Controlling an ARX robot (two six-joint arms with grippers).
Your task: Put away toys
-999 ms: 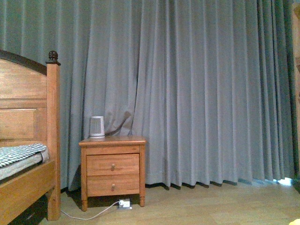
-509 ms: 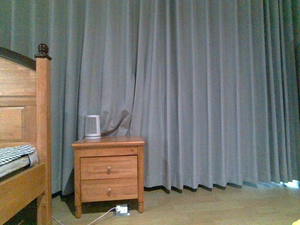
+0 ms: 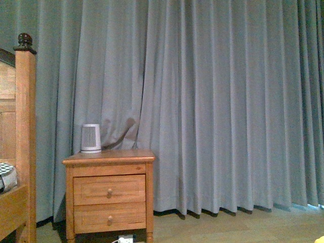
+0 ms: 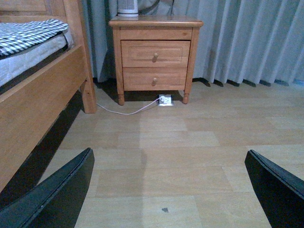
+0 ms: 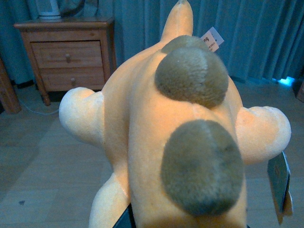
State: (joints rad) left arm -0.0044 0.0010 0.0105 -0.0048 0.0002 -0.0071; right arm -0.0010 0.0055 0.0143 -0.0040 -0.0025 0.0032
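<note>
Right gripper (image 5: 185, 224) clamped on the plush toy (image 5: 185, 133), which fills the right wrist view, held clear of the floor (image 5: 42, 161); left gripper (image 4: 166, 199) spread wide, empty; beyond, nightstand (image 3: 109, 195) and bedpost (image 3: 25, 136) have slid leftward within the last second; judgement: base driving forward, toy in transit, no storage place visible yet.

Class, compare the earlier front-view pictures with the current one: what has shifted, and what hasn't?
The bedpost slid toward the left edge, and the nightstand drifted left and lower, looking larger: the camera apparently advanced, not the furniture. The small white appliance stays on the nightstand, drawers shut, curtain drawn.
</note>
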